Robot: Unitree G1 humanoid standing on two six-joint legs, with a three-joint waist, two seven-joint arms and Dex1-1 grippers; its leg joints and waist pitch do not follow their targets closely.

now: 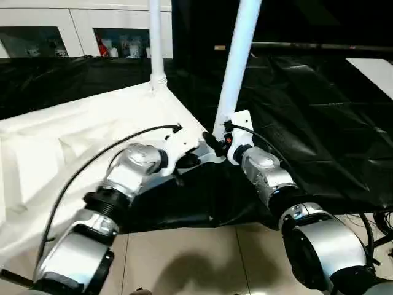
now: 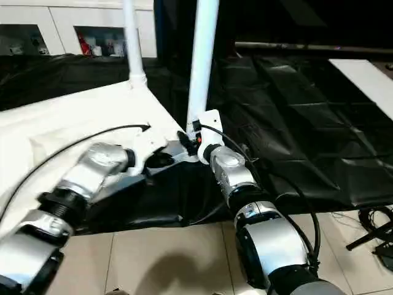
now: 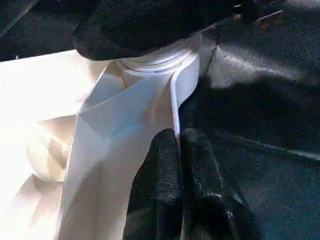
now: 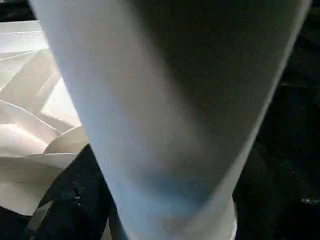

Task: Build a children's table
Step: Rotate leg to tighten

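On the black-covered work table, your head views show the children's table top lying upside down, its rimmed underside facing up. Two of its corner sockets are filled: the far leg stands upright in the far corner, and the near leg rises from the near corner with a slight tilt. Both silver forearms reach in and meet at that near corner. Your left gripper comes from the left along the top's edge; your right gripper sits at the foot of the near leg, pointing slightly downward.

In your left wrist view, the left gripper's two black fingers are pressed together with the thin white rim of the top pinched between them, just beside the corner socket, where the leg's base sits under a black finger of the other gripper.

In your right wrist view, the near leg stands right in front of the camera, running down to its socket. The right gripper's fingers are apart.
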